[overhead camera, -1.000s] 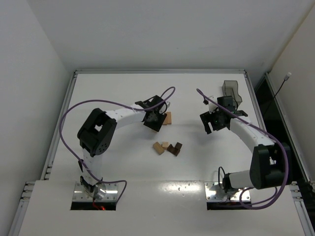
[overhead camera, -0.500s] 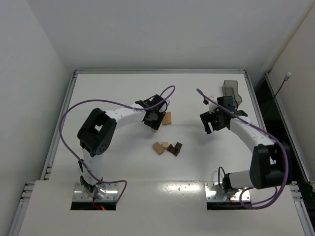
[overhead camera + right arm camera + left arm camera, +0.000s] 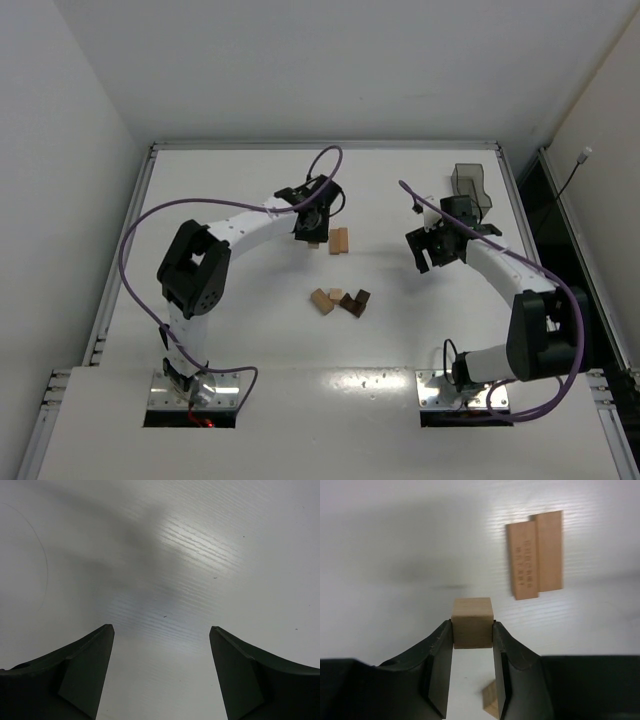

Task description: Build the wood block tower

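My left gripper (image 3: 313, 233) is shut on a light tan wood cube (image 3: 472, 612) and holds it above the table, just left of two tan blocks lying side by side (image 3: 340, 241). Those two also show in the left wrist view (image 3: 536, 555), and another tan piece (image 3: 491, 701) lies below the fingers. A loose cluster of tan (image 3: 322, 300) and dark brown blocks (image 3: 355, 302) lies nearer the bases. My right gripper (image 3: 430, 252) is open and empty over bare table (image 3: 165, 570). No stacked tower shows.
A smoky translucent bin (image 3: 470, 184) stands at the far right behind the right arm. Purple cables loop over both arms. A raised rim (image 3: 320, 146) runs along the table's far edge, with white walls on both sides.
My left gripper has moved away from the bases toward the far side, carrying the tan cube with it. The right arm has not moved.
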`<state>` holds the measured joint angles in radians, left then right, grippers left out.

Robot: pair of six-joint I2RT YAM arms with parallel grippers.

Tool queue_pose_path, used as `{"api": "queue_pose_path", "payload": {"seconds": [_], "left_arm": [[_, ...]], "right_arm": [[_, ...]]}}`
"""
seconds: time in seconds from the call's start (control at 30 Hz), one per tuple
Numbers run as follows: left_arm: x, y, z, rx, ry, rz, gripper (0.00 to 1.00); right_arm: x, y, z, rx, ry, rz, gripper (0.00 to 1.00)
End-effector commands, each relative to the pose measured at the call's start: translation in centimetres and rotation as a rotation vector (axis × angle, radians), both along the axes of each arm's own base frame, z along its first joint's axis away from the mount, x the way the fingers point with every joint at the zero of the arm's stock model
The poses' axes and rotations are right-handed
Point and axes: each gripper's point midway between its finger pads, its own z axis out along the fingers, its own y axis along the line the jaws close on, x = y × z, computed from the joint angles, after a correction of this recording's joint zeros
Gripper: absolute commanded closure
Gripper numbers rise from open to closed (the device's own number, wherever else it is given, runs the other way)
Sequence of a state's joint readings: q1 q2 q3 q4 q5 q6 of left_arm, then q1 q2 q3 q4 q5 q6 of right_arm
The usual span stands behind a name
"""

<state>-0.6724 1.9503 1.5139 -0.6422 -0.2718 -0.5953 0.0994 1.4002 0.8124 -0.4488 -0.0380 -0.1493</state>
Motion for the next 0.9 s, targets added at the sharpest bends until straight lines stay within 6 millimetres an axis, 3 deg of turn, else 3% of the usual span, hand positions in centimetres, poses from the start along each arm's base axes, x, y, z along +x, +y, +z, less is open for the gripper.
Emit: {"api": "queue_pose_path", "payload": {"seconds": [0.0, 0.1, 0.3, 0.43, 0.87], "left_arm": [[0.5, -2.3, 4.1, -0.172, -0.008, 0.054, 1.0], [0.5, -4.0, 4.9, -0.228, -0.002, 0.028, 1.0], [2.6, -6.0, 4.3, -0.245, 0.001, 0.029, 1.0], [3.8, -6.7, 3.9, -0.238, -0.013, 0.026, 1.0], [4.5, -7.2, 1.9, -0.21, 0.006, 0.013, 1.0]], "right_arm": [[1.5, 0.3, 1.0, 0.029, -0.054, -0.008, 0.26], [1.2, 0.3, 0.7, 0.028, -0.045, -0.008, 0.26], [1.1, 0.3, 0.4, 0.027, -0.036, -0.008, 0.27], [1.1, 0.3, 0.1, 0.026, -0.025, -0.008, 0.27], [1.6, 0.4, 0.5, 0.032, -0.035, -0.016, 0.28]]}}
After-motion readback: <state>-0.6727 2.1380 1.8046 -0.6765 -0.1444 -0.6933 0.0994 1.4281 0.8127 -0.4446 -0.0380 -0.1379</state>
